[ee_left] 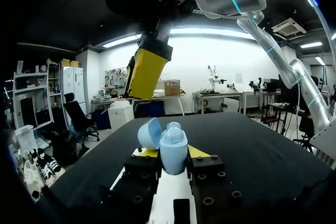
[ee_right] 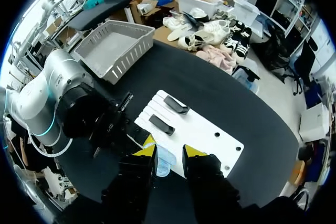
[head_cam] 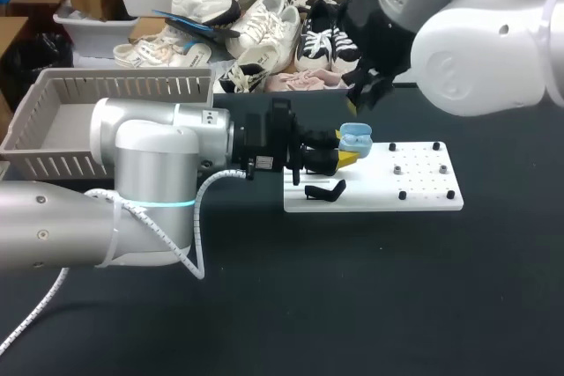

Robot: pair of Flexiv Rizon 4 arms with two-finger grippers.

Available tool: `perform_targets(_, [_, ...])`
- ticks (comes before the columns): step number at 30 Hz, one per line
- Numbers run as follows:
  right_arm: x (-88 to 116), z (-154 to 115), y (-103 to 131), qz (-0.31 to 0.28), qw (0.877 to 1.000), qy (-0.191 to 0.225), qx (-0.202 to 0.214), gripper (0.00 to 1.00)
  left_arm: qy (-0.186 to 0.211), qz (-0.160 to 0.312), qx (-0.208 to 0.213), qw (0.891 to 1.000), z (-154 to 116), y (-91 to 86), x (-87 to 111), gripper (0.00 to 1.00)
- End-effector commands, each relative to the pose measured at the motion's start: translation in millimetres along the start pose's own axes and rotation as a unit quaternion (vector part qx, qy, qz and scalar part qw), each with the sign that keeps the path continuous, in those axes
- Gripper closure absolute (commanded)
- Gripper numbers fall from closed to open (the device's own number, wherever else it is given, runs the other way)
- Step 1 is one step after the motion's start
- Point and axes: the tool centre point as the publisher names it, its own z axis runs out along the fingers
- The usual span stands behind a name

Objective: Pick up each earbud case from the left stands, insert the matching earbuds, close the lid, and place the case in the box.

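The left gripper point(head_cam: 344, 149) holds the light-blue earbud case point(head_cam: 355, 137) over the left end of the white stand board point(head_cam: 423, 193). Its jaws pinch the lower shell from two sides, and the lid point(ee_left: 149, 132) stands hinged open. The right gripper point(ee_right: 169, 151) hangs above the case, apart from it, jaws slightly open. The case is judged light, rigid and smooth, hence slippery: take hold across the lower shell, never the lid, whose hinge is probably the weak point

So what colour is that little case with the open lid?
Pale blue, lid and body alike. The case shows best in the left wrist view.
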Motion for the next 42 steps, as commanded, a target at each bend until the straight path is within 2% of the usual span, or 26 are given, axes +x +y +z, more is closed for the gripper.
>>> perform_targets(1, [-6,6,-9,0.009,1.0,0.002,-0.002,0.73,-0.001,0.001,-0.001,1.0,0,-0.2,0.7,1.0])
perform_targets(18, [-3,36,-14,0.026,0.999,0.039,-0.011,0.73,-0.001,0.001,-0.001,1.0,0,-0.2,0.7,1.0])
perform_targets(42, [20,21,2,0.033,0.999,0.031,-0.027,0.75,-0.001,0.001,-0.001,1.0,0,-0.2,0.7,1.0])
